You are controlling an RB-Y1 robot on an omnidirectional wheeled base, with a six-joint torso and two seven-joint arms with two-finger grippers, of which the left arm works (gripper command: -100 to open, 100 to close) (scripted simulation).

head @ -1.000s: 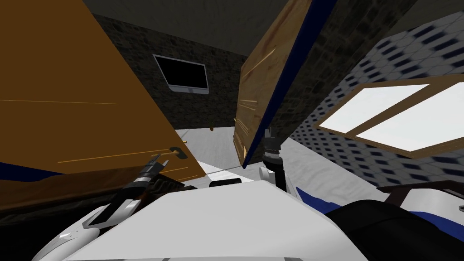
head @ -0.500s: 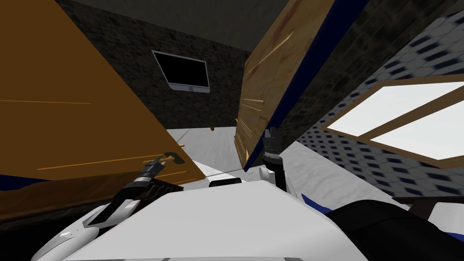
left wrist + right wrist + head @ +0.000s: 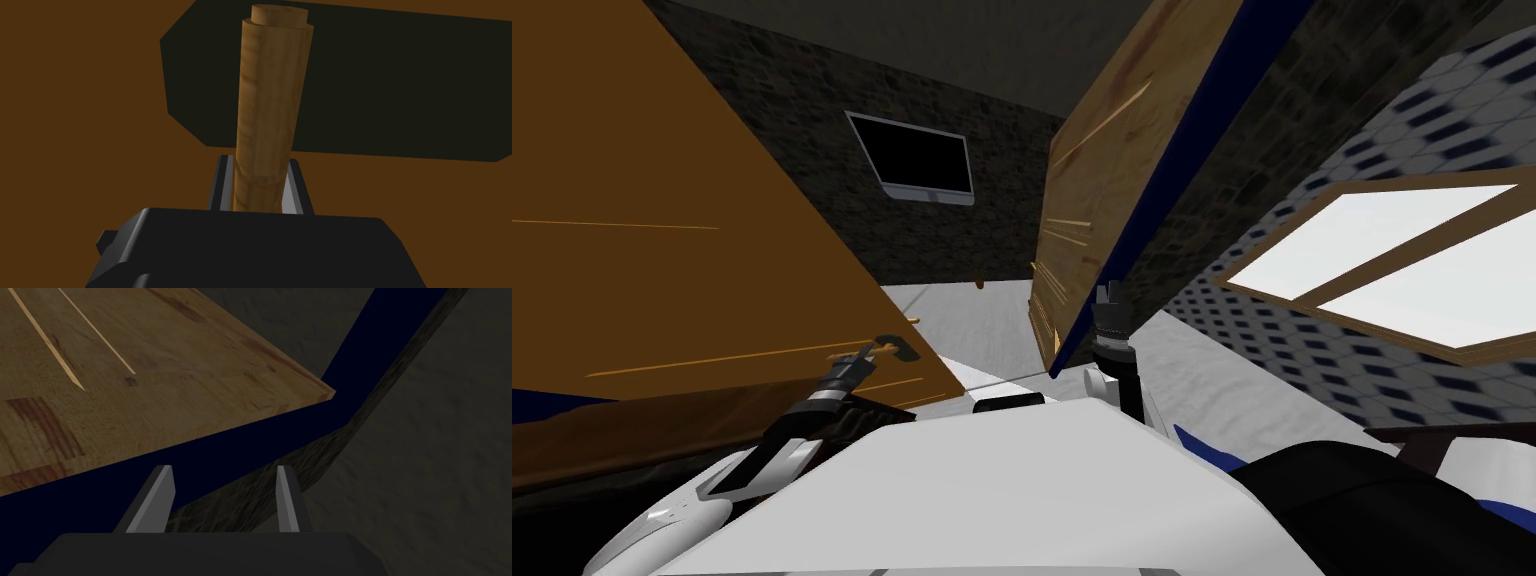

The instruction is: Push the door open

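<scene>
Ahead of us a rough, dark stone wall (image 3: 802,130) carries a black flat screen in a light grey frame (image 3: 917,160). Below it lies a pale grey floor (image 3: 992,320). To our right, a grey wall patterned with dark blue tiles (image 3: 1412,110) holds a bright, wood-framed window (image 3: 1362,228). Overhead is a dull grey ceiling (image 3: 962,50).

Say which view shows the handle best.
The left wrist view: the handle is close, left gripper shut on it. The head view shows it small on the door. The right wrist view faces another panel.
</scene>
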